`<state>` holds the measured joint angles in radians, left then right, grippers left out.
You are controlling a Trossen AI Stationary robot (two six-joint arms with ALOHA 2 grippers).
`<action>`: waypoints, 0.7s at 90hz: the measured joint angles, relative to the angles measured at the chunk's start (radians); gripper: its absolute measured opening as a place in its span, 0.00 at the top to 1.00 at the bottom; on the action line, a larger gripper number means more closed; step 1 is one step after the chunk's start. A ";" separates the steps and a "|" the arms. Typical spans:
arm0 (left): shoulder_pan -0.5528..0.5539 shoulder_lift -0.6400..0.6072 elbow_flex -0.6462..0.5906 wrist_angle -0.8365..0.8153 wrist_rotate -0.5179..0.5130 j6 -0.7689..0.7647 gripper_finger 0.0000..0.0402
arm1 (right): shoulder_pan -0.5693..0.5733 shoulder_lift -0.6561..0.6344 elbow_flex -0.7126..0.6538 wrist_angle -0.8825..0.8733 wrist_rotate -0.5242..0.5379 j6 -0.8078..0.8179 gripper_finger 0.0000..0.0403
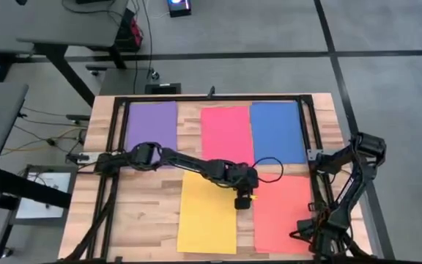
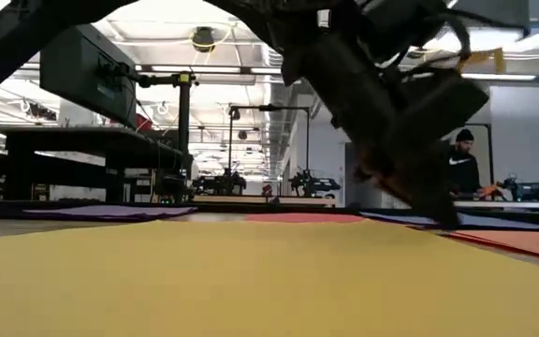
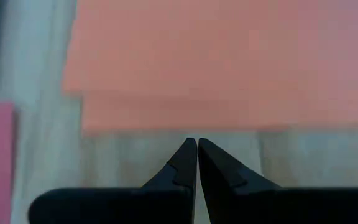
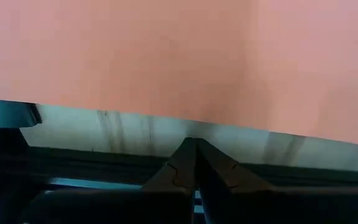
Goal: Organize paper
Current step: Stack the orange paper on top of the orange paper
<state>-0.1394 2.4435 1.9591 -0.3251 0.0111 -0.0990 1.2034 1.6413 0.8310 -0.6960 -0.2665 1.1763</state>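
The flat yellow rectangular paper sheet point(image 1: 208, 213) is seen nearest, lying on the front of the wooden counter point(image 1: 149, 213), and just beside it to the right an orange-red paper sheet point(image 1: 283, 214) is laid flat; from the left wrist view two offset edges are shown there, so more than one leaf may be stacked. The left gripper point(image 1: 244, 201) is held low over the bare strip of wood between these two sheets, its jaws pressed together and holding nothing. At the front right corner the right gripper point(image 4: 196, 149) is parked by the black frame rail point(image 1: 315, 147), jaws likewise closed and empty, with the orange-red sheet's edge just ahead of it.

Farther back, a row of three is laid out: a purple paper sheet point(image 1: 151, 125) at the left, a pinkish-red paper sheet point(image 1: 227, 133) in the middle, and a blue paper sheet point(image 1: 277, 132) touching or slightly overlapping it on the right.

These sheets are judged very light, limp and prone to sliding on smooth wood. A flat sheet offers nothing to pinch from above; an edge or corner would probably have to be nudged off a neighbour or pushed along the counter first. A hard pinch is likely to crease or tear the paper.

Beyond the counter, a person point(image 2: 462, 164) is seen at a distant bench.
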 joint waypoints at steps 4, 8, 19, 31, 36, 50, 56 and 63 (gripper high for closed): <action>0.001 0.007 0.000 0.000 -0.003 -0.002 1.00 | -0.001 0.000 0.000 0.000 0.000 0.000 1.00; 0.002 0.019 -0.001 0.004 0.000 -0.008 1.00 | -0.001 0.000 0.000 0.001 0.001 0.000 1.00; 0.002 0.038 0.002 -0.027 -0.001 -0.035 1.00 | -0.001 0.000 0.000 0.003 0.001 0.000 1.00; 0.002 0.039 0.002 -0.026 -0.001 -0.019 1.00 | -0.001 0.001 -0.001 0.005 0.004 0.000 1.00; 0.002 0.040 0.001 -0.008 0.000 -0.015 1.00 | -0.004 0.001 -0.001 0.005 0.015 -0.004 1.00; 0.006 0.043 0.000 0.006 0.005 -0.015 1.00 | -0.024 0.001 -0.002 0.007 0.026 -0.104 1.00; 0.005 0.043 0.000 0.004 0.004 -0.007 1.00 | -0.027 0.001 -0.002 0.008 0.033 -0.149 1.00; 0.005 0.043 0.000 0.006 0.004 0.003 1.00 | -0.026 0.001 -0.002 0.011 0.038 -0.187 1.00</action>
<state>-0.1341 2.4866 1.9588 -0.3190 0.0147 -0.0960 1.1770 1.6428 0.8291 -0.6854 -0.2288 0.9890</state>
